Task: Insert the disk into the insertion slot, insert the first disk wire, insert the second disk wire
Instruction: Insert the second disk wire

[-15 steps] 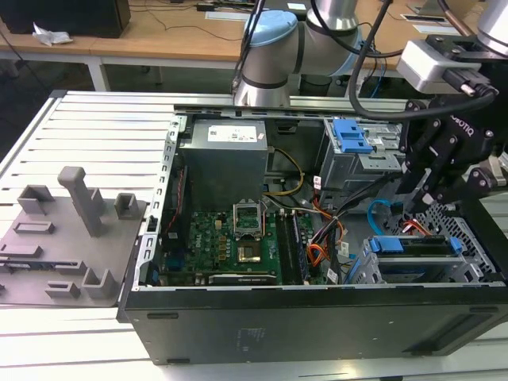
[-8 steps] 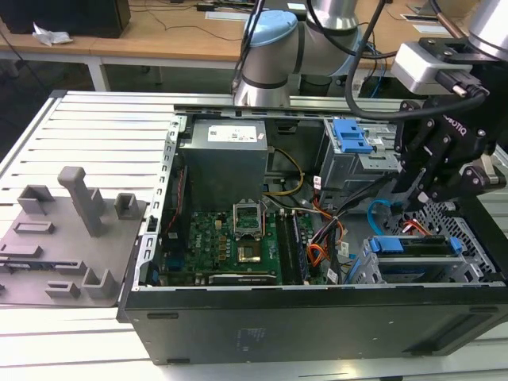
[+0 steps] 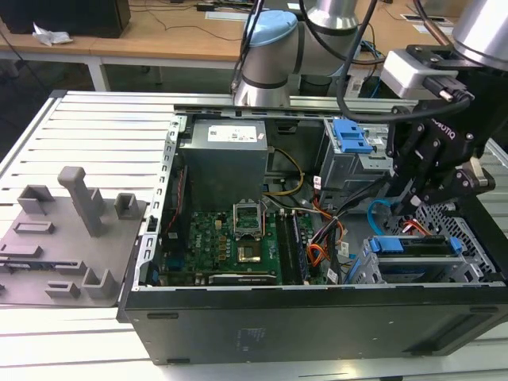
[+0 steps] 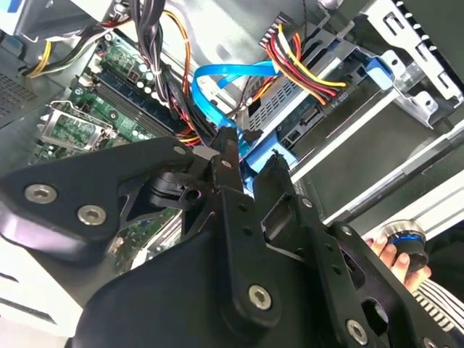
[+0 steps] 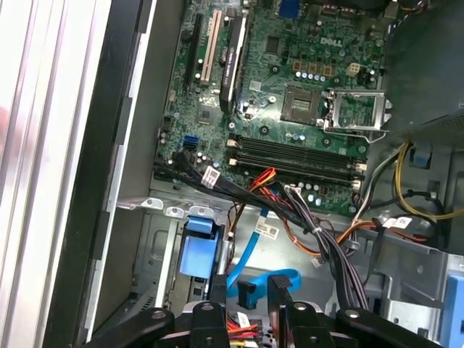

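Gripper low inside the open computer case, above the insertion slot at the exterior view's right. Fingers a narrow gap apart, nothing clearly clamped.

Exterior view: disk flat in the slot, blue rail running across, connector side toward the gripper.

Second wrist view: black plug of the blue cable just off the fingertips. Red-yellow-black wire bundle ending at the disk's edge. Person's fingers nearby.

Blue cable looped across the approach, other loose wires alongside.
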Controlling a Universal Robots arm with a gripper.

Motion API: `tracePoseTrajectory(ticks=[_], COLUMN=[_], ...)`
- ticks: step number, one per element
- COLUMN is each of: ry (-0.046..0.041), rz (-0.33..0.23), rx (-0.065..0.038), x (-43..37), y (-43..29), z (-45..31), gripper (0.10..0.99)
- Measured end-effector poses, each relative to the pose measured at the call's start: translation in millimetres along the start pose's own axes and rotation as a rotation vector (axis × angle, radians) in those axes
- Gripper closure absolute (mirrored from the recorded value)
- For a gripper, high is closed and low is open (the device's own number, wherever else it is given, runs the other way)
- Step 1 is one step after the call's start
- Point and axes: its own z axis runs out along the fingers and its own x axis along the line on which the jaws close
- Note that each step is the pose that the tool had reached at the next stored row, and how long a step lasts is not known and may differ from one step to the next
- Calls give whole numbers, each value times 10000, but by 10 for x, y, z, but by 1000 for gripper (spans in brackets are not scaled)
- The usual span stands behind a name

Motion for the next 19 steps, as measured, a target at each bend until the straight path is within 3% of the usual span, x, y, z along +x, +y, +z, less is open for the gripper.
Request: tracePoseTrajectory(ticks=[6,11,13,14,15,19], ry=[96,96,96,96,96,97], rz=[-255,-264,-266,-267,-268,-273], rx=[-8,-7,-7,-7,-7,-7], x=[-2,-2,-2,-2,-2,-2], y=[-4,-4,-4,-4,-4,-4], z=[84,84,84,84,84,84], gripper=[725,741,867,867,922,922])
